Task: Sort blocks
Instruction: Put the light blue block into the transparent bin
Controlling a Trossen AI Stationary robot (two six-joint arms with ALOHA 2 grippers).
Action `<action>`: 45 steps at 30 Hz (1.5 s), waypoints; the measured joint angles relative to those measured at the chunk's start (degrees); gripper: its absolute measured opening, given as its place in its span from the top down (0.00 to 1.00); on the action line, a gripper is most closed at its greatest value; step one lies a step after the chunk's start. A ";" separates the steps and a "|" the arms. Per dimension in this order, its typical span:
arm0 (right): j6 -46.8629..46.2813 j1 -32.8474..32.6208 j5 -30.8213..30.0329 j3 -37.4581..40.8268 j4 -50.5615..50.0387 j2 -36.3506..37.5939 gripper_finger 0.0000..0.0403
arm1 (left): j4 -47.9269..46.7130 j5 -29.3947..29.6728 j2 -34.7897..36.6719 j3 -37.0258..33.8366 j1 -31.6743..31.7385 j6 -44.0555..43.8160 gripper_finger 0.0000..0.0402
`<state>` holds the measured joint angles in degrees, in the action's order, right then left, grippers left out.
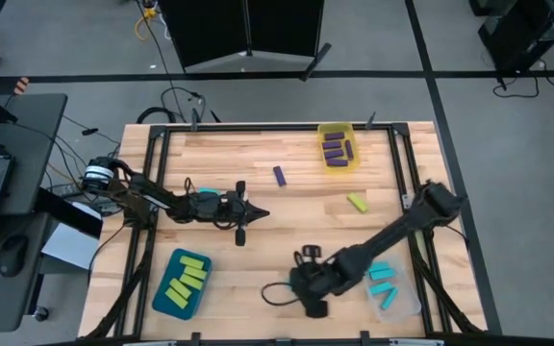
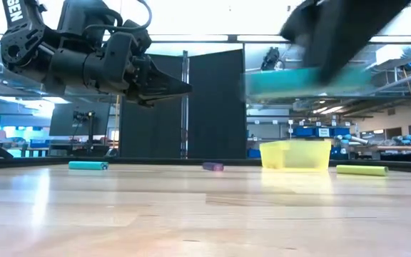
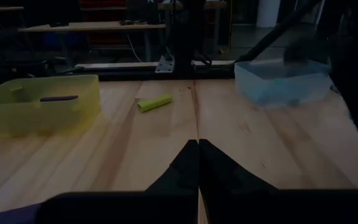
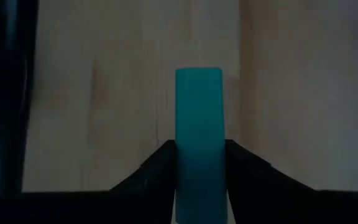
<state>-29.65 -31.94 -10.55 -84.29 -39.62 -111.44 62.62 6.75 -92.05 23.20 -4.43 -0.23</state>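
Note:
My right gripper [image 4: 198,148] hangs over the near middle of the table [image 1: 314,293], shut on a cyan block [image 4: 198,106]. My left gripper [image 1: 258,213] is shut on nothing and hovers above the table's left middle, raised in the low view [image 2: 180,88]. Loose blocks lie flat on the wood: a purple one [image 1: 279,175], a lime one [image 1: 357,202] and a cyan one [image 2: 88,165] near the left arm. Purple blocks fill the yellow bin [image 1: 338,146], lime ones the teal bin [image 1: 183,281], and cyan ones the clear bin [image 1: 390,286]. My right gripper pinches the cyan block between its two fingers, one on each long side [image 4: 188,163]. The block runs along the fingers and sticks out past their tips. It is lifted clear of the table and looks level in the low view [image 2: 305,82].
The yellow bin stands at the far edge, the teal bin at the near left, and the clear bin at the near right beside the right arm. The left wrist view shows the lime block [image 3: 154,102] between the yellow bin [image 3: 42,102] and the clear bin [image 3: 281,81]. Bare wood lies in the middle.

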 joint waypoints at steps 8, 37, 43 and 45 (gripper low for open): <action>-12.54 -12.31 -1.81 0.03 -32.02 10.89 0.71 | -1.30 0.02 0.00 0.00 -0.15 1.36 0.98; -36.67 -29.53 5.96 28.60 -12.71 17.19 0.71 | -0.75 0.82 0.00 0.00 -0.09 1.46 0.98; -40.21 -27.69 7.51 28.61 -12.73 20.19 0.56 | -0.69 -1.87 0.00 0.00 -0.09 2.76 0.98; -41.19 -26.75 8.81 28.61 -12.99 21.24 0.45 | -0.73 -1.92 0.00 0.00 -0.09 2.75 0.98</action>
<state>-70.84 -58.68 -1.74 -55.68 -52.61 -90.20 61.89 4.83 -92.05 23.20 -4.51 2.52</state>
